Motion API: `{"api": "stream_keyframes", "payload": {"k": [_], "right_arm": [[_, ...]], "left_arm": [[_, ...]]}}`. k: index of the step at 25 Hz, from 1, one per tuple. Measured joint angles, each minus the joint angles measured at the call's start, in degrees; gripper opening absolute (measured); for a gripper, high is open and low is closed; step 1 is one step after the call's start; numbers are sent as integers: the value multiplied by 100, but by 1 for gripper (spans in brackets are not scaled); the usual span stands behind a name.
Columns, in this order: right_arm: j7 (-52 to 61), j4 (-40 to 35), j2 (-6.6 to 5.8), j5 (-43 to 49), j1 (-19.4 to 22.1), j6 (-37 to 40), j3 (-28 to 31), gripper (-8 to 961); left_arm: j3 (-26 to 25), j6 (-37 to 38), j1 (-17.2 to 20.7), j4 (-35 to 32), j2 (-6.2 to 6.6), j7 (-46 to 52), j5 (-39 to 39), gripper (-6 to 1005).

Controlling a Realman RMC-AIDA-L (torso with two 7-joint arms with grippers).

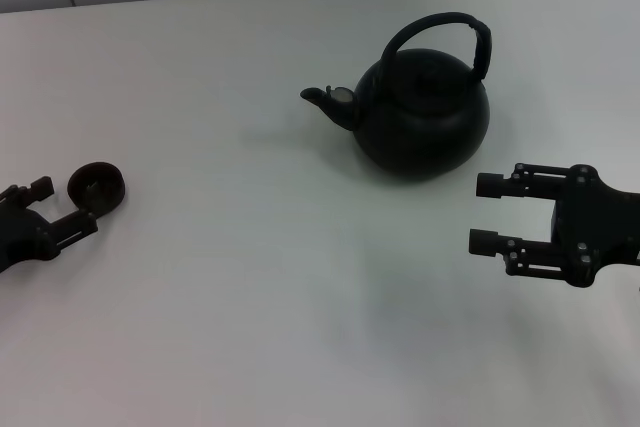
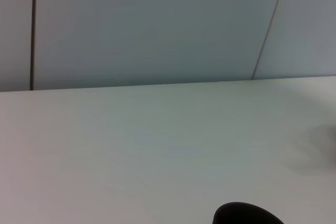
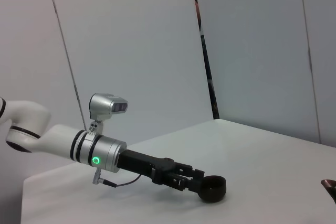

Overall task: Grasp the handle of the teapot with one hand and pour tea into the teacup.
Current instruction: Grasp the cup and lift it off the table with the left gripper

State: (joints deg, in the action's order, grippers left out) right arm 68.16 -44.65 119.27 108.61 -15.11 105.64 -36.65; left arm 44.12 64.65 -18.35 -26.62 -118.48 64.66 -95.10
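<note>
Flanking teapot (image 1: 425,112): teacup (image 1: 96,186), open right claw (image 1: 484,214)

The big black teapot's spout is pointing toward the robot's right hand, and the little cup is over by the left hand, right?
Not quite. In the head view the teapot points its spout toward the robot's left side, away from the open right gripper. The teacup is indeed by the left gripper.

teacup (image 1: 96,185) left — teapot (image 1: 424,115) right
</note>
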Motion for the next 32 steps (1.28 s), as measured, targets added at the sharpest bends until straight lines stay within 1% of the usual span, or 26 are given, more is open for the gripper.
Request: {"api": "stream_keyframes", "payload": {"k": [32], "right_arm": [[4,0,-18,2,3,-9,74,659]], "left_arm": [[70,-49,-192,204,-12,-76,2,803]]}}
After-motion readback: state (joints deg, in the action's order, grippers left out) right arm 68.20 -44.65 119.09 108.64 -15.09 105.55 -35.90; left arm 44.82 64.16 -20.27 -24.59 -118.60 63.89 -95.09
